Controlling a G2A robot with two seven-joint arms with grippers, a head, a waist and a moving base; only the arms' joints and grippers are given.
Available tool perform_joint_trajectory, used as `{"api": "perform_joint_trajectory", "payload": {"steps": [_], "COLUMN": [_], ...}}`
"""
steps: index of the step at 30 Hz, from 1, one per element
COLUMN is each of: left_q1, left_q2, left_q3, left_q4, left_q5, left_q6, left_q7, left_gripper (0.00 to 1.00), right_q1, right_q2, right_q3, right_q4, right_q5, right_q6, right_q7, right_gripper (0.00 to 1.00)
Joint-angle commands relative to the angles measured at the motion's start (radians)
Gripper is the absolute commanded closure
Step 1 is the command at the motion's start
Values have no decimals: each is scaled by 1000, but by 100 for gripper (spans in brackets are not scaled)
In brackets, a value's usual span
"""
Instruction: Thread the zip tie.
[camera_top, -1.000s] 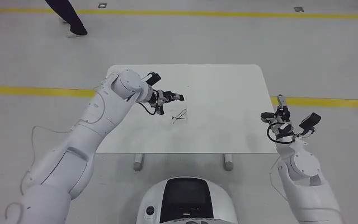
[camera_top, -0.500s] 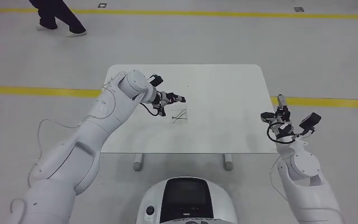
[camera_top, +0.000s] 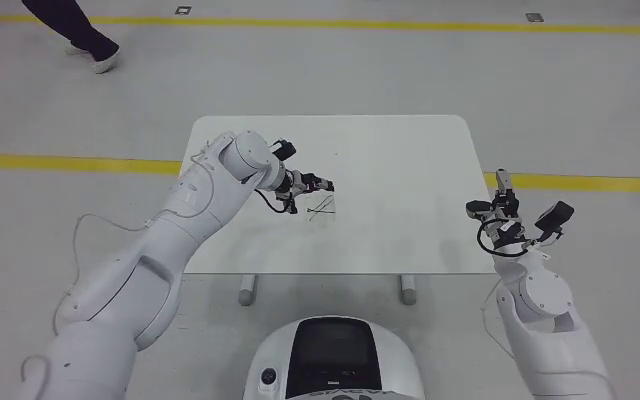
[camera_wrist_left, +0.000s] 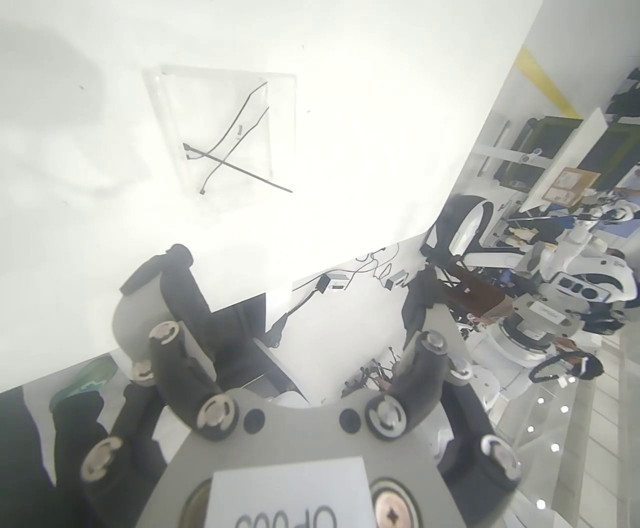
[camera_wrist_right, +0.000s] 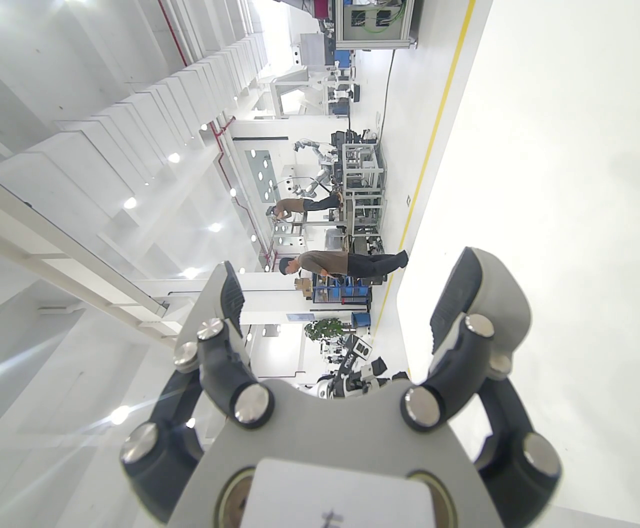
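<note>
The left gripper (camera_top: 322, 184) (camera_wrist_left: 295, 300) has its fingers spread apart and holds nothing. It is positioned just beside the far edge of the shallow clear plastic tray (camera_wrist_left: 282, 100), above the white rectangular table (camera_top: 400, 150). The thin black plastic zip ties (camera_top: 321, 206) (camera_wrist_left: 225, 155) lie crossed inside this tray, apart from the fingers. The left arm extends across the table's left half, forearm angled toward the centre.

The right gripper (camera_top: 500, 196) (camera_wrist_right: 350, 295) is likewise spread and empty. It is positioned beyond the table's right edge, with the arm folded.
</note>
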Motion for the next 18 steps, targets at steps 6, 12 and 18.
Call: {"api": "perform_joint_trajectory", "payload": {"steps": [6,12,18], "left_q1": [-45,-63,-64], "left_q2": [-53,-75,-75], "left_q3": [81,100,108], "left_q4": [149,203,208], "left_q5": [11,8,27], "left_q6": [-1,-1,-1], "left_q7": [-65,-63,-56], "left_gripper": [0,0,0], "right_q1": [0,0,0], "right_q2": [0,0,0], "right_q3": [0,0,0], "right_q4": [0,0,0], "right_q5": [0,0,0], "right_q6": [0,0,0], "right_q7": [0,0,0], "right_gripper": [0,0,0]}}
